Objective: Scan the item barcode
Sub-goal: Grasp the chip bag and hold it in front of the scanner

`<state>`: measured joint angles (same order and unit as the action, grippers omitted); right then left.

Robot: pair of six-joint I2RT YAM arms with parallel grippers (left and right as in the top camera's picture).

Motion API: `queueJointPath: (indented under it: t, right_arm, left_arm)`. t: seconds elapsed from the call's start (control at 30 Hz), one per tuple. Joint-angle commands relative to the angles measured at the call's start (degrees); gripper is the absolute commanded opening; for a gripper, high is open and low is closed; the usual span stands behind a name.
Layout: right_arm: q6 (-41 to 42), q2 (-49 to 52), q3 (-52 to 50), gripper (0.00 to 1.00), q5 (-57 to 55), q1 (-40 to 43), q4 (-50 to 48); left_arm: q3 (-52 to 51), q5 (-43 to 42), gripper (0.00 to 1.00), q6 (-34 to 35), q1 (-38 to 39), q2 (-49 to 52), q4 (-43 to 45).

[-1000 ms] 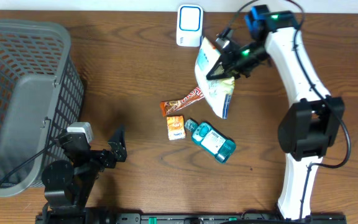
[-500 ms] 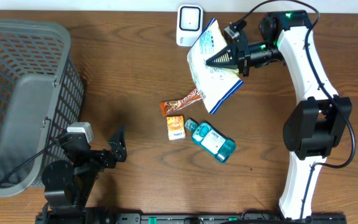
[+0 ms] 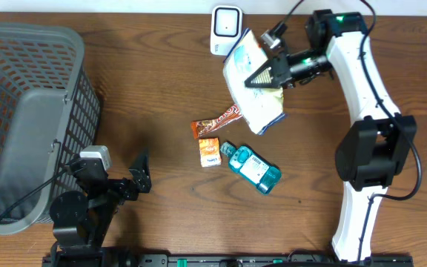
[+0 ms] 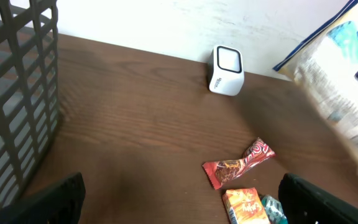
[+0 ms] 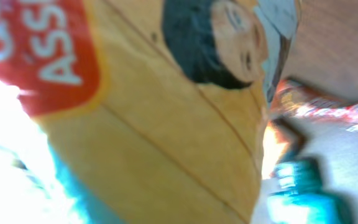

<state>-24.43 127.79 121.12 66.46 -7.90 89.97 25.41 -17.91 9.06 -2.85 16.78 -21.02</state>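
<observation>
Far left, grey mesh basket (image 3: 28,111). Left tool (image 3: 141,173) near the front edge, spread wide, holding nothing. In the middle, candy bar (image 3: 217,120), orange box (image 3: 210,151) and teal bottle (image 3: 252,167) lying loose. Snack bag (image 3: 254,89) aloft just beside the white scanner (image 3: 227,30), pinched tight in the right tool (image 3: 269,74). Presenting step, apparently; next calls for angling the bag's code side squarely at the scanner.

"Where did we have our left arm (image 3: 76,215)?"

"We kept it folded low at our near left side. The left gripper (image 3: 139,176) pointed forward, its jaws spread as wide as they go with nothing between them."

"And our right arm (image 3: 362,81)?"

"We had it stretched far forward, and its white forearm bent across to our left at the top. The right gripper (image 3: 258,77) pointed leftward, jaws pinched tight on the bag (image 3: 254,107)."
</observation>
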Motion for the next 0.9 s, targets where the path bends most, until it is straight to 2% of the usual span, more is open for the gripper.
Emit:
queueJointPath:
  t: [0.0, 0.07, 0.27, 0.37, 0.47, 0.57, 0.87]
  right_arm:
    - [-19.9, -1.1, 0.7, 0.01, -8.5, -4.2, -0.8]
    - [-25.9, -1.1, 0.7, 0.01, -13.5, -6.3, -2.5]
    - [-25.0, -1.1, 0.7, 0.01, -17.4, -10.8, -15.6]
    - [-21.2, -1.1, 0.7, 0.01, -24.5, -11.8, -26.7]
    - [-13.9, -0.7, 0.7, 0.01, -39.7, -12.9, -40.7]
    - [-13.1, 0.1, 0.7, 0.01, -49.2, -13.9, -50.3]
    - [-13.1, 6.1, 0.7, 0.01, -52.5, -13.9, -69.6]
  left_arm:
    - [-0.1, -0.5, 0.99, 0.3, 0.1, 0.0, 0.0]
    - [-0.1, -0.5, 0.99, 0.3, 0.1, 0.0, 0.0]
    - [-0.1, -0.5, 0.99, 0.3, 0.1, 0.0, 0.0]
    - [-0.1, -0.5, 0.99, 0.3, 0.1, 0.0, 0.0]
    - [-0.1, -0.5, 0.99, 0.3, 0.1, 0.0, 0.0]
    - [-0.1, -0.5, 0.99, 0.3, 0.1, 0.0, 0.0]
    - [-0.1, -0.5, 0.99, 0.3, 0.1, 0.0, 0.0]
